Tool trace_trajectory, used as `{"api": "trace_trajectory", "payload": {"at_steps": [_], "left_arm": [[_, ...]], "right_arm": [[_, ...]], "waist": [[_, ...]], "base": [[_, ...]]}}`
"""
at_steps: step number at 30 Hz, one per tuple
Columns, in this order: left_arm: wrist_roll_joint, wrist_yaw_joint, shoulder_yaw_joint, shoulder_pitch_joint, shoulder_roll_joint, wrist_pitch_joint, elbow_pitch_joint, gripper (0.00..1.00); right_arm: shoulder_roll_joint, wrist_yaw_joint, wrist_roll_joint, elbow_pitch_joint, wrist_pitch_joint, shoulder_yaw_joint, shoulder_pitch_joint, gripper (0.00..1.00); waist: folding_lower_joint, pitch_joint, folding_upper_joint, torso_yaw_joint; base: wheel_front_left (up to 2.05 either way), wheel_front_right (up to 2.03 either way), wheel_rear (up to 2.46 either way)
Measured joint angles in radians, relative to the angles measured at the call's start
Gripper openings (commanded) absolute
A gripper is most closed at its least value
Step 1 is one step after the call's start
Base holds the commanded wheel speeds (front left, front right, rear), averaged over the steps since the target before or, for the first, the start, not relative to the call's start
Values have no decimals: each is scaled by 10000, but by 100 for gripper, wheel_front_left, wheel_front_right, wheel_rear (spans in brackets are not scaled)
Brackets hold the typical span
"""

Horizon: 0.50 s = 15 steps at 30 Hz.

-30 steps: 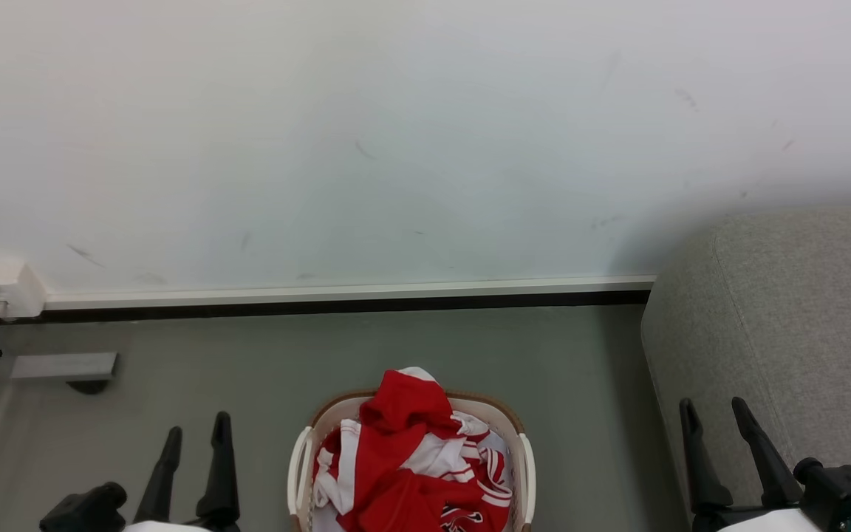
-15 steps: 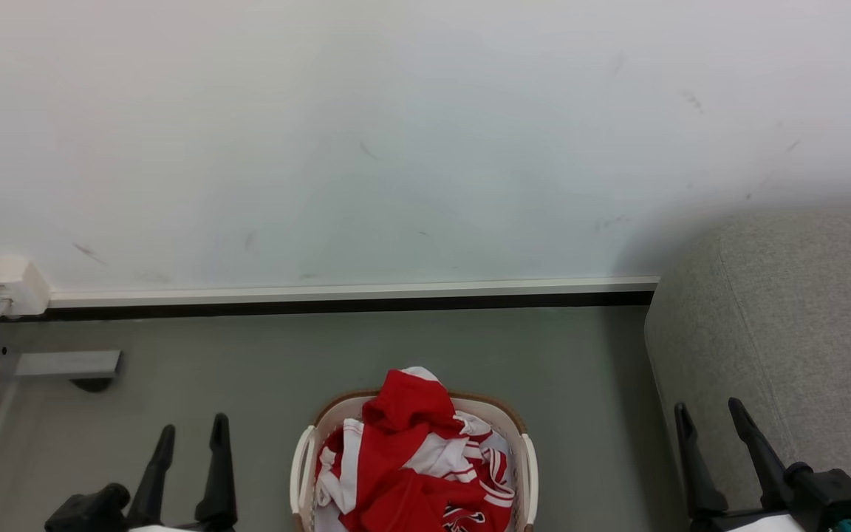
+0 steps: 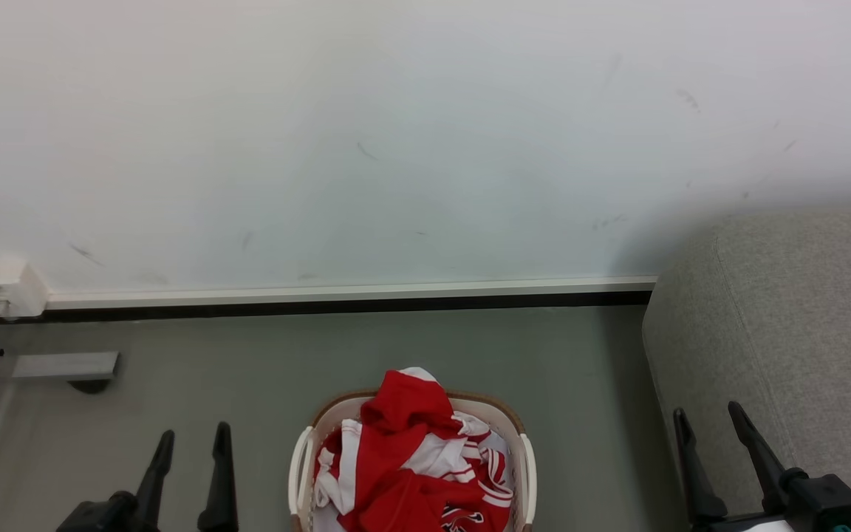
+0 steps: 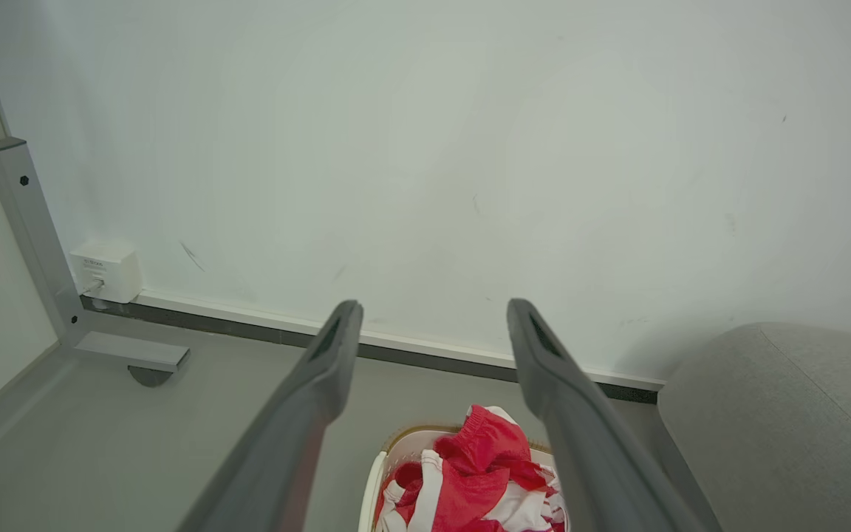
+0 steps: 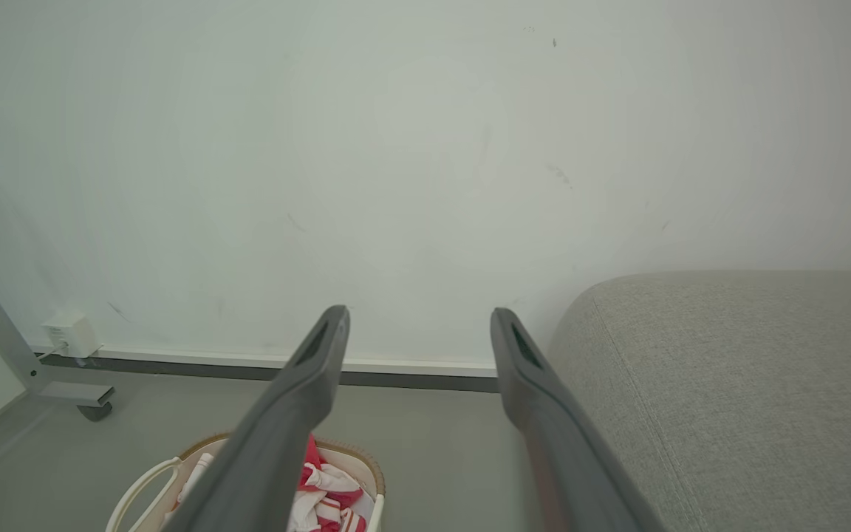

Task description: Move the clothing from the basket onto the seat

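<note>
Ranking hazards by size, the large light-grey fabric-upholstered sofa seat [image 3: 787,332] comes first. It stands at the robot's right, with no garment on its visible part. Its edge is rounded, so a garment released too near it would likely slide to the floor.

The white perforated plastic laundry basket with a brown rim [image 3: 298,473] sits on the floor directly ahead, between the two arms and apart from the seat. It looks light, and a pull on tangled cloth could drag or tip it.

The red sports clothing with white striped trim [image 3: 403,451] is heaped inside, mounded above the rim, so the whole task appears outstanding. Interlocked pieces may rise together and spill.

The left gripper [image 3: 195,437] and right gripper [image 3: 706,415] both have their fingers spread wide with nothing between them. The left is over bare floor and the right is before the seat's flank. A right-arm swing toward the basket risks brushing the upholstery.

Surroundings:
- A pale, lightly scuffed wall [image 3: 396,133] closes the space behind.
- The floor [image 3: 470,347] is smooth, grey and level.
- A white skirting strip [image 3: 322,294] runs along the wall's foot.
- At the left stand a grey metal frame foot [image 3: 63,365] and a small white wall box [image 3: 1,284]. Both are well apart from the basket.
</note>
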Motion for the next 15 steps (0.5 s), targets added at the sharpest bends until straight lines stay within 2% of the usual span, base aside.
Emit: {"api": "trace_trajectory", "payload": {"at_steps": [9,15], "left_arm": [[554,17,-29,38,6,-171,-8,100],[552,15,-17,39,8,-171,15,100]], "right_arm": [[-13,0,-362,33,-151,25,0,100],[-15,0,-293,35,-151,12,0,100]], "waist": [[0,51,0,-49],[0,100,0,-79]], "base": [[0,0,0],[0,0,0]]}}
